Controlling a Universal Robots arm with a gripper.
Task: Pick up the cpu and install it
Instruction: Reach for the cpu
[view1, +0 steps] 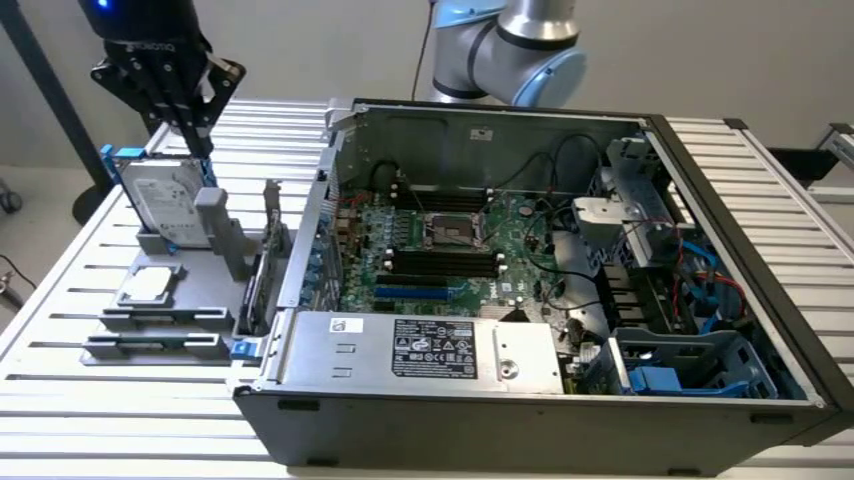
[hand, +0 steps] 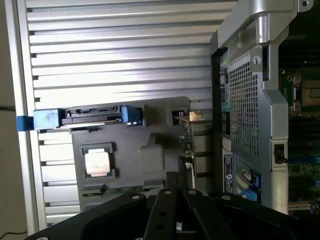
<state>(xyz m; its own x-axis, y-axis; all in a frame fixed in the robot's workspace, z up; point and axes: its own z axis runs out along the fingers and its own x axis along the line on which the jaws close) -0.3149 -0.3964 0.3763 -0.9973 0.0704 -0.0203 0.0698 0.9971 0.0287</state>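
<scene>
We spotted the gripper (view1: 190, 118) in the upper left of the frame, just above the silver drive (view1: 167, 205). It was clenched. The cpu (view1: 147, 285) sat apart from it, lower left.

My claw (view1: 195, 112) is matte black. The cpu (view1: 147, 285) has a dull silver top, and its holder (view1: 220, 230) is plain grey. The drive (view1: 167, 205) is silver with blue brackets. The bench (view1: 80, 400) is pale grey, striped by ribbed slats. The case (view1: 534, 420) is dark grey, its board (view1: 447, 250) green with black slots. My arm joint (view1: 514, 45) is silver and light blue.
</scene>
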